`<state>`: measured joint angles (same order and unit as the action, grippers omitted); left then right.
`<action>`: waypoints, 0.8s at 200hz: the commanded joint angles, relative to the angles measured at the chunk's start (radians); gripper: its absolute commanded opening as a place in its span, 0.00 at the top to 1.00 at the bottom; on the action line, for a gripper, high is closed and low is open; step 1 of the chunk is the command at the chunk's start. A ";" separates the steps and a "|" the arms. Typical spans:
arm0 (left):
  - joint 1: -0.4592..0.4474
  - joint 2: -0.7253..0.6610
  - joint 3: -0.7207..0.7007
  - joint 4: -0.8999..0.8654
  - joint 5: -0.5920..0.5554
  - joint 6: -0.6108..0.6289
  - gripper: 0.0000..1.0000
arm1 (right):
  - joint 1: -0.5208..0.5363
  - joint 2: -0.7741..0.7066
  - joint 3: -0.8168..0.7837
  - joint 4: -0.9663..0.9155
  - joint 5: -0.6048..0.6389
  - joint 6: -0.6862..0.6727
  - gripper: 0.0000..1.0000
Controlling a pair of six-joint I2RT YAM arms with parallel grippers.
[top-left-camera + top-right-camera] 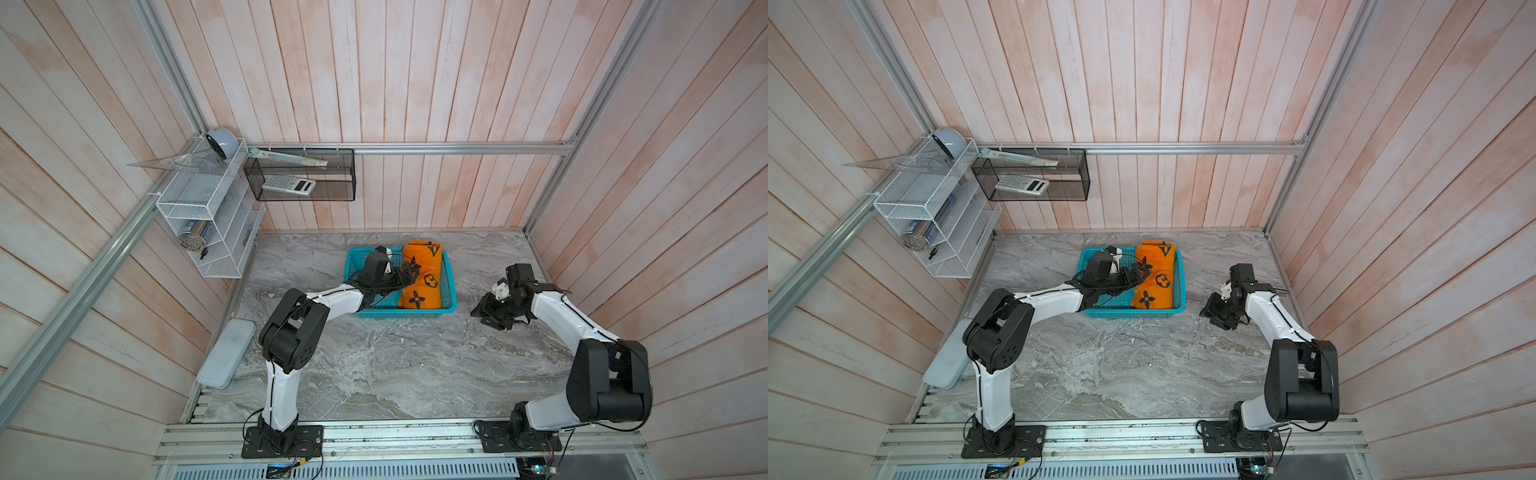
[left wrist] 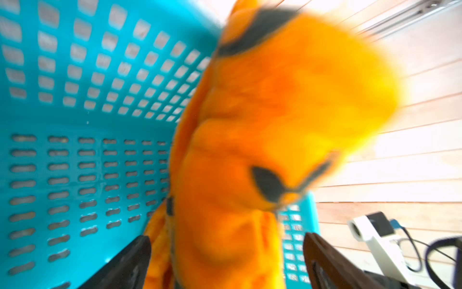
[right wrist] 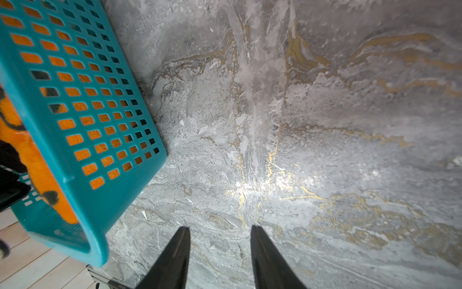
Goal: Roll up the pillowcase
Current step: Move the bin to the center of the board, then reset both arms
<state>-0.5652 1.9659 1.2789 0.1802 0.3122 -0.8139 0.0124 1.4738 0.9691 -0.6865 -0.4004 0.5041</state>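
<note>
One rolled pillowcase [image 1: 420,279] lies along the right side of the teal basket [image 1: 449,286], which stands near the counter's [image 1: 374,374] back edge. We see the left gripper [image 2: 226,252] spread wide, its fingers either side of the roll, gripping nothing. The right gripper [image 3: 220,240] hangs partly open over bare counter, holding nothing, beside the basket.

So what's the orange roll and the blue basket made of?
The pillowcase looks like soft, fuzzy fabric: it bulges, folds and has a matte, plush surface. The basket looks like smooth moulded plastic, going by its glossy teal walls punched with even rows of holes.
</note>
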 commanded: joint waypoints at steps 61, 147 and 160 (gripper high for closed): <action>-0.073 -0.591 -0.032 -0.530 -0.626 0.368 0.00 | 0.006 -0.264 0.099 0.019 0.231 0.104 0.50; 0.420 -1.003 -0.703 0.092 -0.671 0.773 0.00 | 0.183 -0.467 -0.483 1.298 0.779 -0.523 0.02; 0.505 -0.962 -0.743 0.119 -0.606 0.701 0.00 | 0.172 -0.440 -0.538 1.345 0.702 -0.631 0.02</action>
<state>-0.1673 0.9813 0.5865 0.1528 -0.4057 -0.0677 0.1974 1.0149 0.5076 0.3248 0.2584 0.1734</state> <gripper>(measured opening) 0.998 0.979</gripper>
